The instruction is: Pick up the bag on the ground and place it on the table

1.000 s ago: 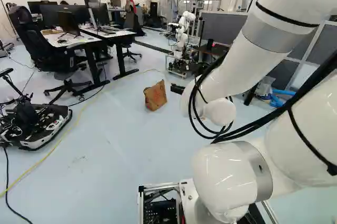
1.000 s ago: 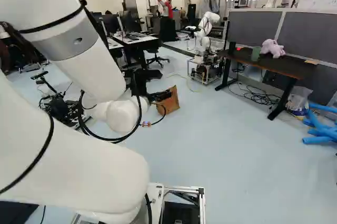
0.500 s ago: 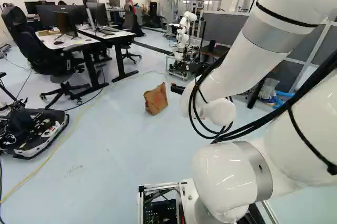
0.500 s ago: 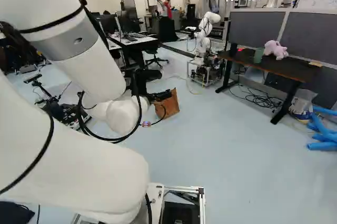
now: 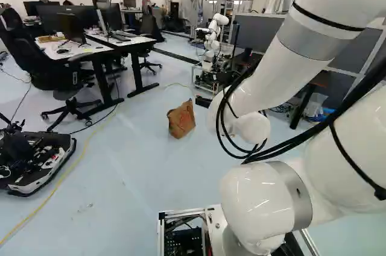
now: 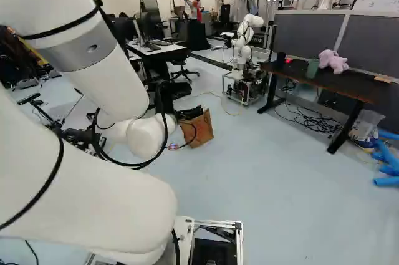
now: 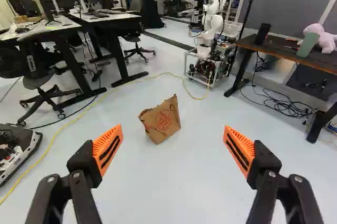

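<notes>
In the right base view my black gripper [image 6: 189,114] shows in front of the bag's upper edge, partly hidden behind the arm. The wrist view has the gripper [image 7: 172,130] open, its orange pads wide apart with nothing gripped. Ahead of the fingers, the crumpled brown paper bag [image 7: 161,120] stands tilted on the floor, apart from both. It also shows in the left base view, the bag [image 5: 181,119] left of the arm. The dark table [image 6: 336,85] stands at the right of the right base view, holding a pink plush toy [image 6: 333,61] and a green cup [image 6: 312,68].
Another robot [image 7: 213,23] stands beyond the bag, beside the dark table. Desks [image 5: 114,42] and an office chair [image 5: 60,81] are at the left. A low wheeled base [image 5: 33,159] sits on the near left floor. A yellow cable [image 7: 79,118] crosses the floor; blue tubes [image 6: 389,168] lie right.
The base has moved forward: bag, desks and table appear nearer, and the low wheeled base has slid outward in the left base view. The arm keeps its pose against its lowest joint.
</notes>
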You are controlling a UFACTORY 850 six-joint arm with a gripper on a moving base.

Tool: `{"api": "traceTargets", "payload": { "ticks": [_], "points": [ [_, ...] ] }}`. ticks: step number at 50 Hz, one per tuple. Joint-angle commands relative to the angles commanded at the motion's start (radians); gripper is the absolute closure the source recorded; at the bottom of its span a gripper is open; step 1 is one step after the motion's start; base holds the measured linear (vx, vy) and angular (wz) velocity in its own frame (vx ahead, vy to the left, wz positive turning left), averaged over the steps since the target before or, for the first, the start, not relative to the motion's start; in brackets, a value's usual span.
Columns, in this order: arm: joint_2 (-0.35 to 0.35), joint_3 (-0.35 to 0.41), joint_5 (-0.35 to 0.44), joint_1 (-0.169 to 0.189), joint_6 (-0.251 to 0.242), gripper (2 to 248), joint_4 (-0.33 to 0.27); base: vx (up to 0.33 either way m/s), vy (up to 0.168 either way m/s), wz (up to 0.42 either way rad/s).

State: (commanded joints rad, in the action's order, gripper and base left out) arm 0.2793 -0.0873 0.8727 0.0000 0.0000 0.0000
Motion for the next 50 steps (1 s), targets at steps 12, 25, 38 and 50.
{"api": "traceTargets", "payload": {
  "ticks": [12,25,38,50],
  "points": [
    [0.000,0.000,0.000,0.000,0.000,3,0.000,0.207,0.084,-0.024],
    [0.000,0.000,0.000,0.000,0.000,3,0.000,0.206,0.085,-0.022],
    [0.000,0.000,0.000,0.000,0.000,3,0.000,0.207,0.086,-0.019],
    [0.000,0.000,0.000,0.000,0.000,3,0.000,0.218,0.064,-0.151]
  ]
}}
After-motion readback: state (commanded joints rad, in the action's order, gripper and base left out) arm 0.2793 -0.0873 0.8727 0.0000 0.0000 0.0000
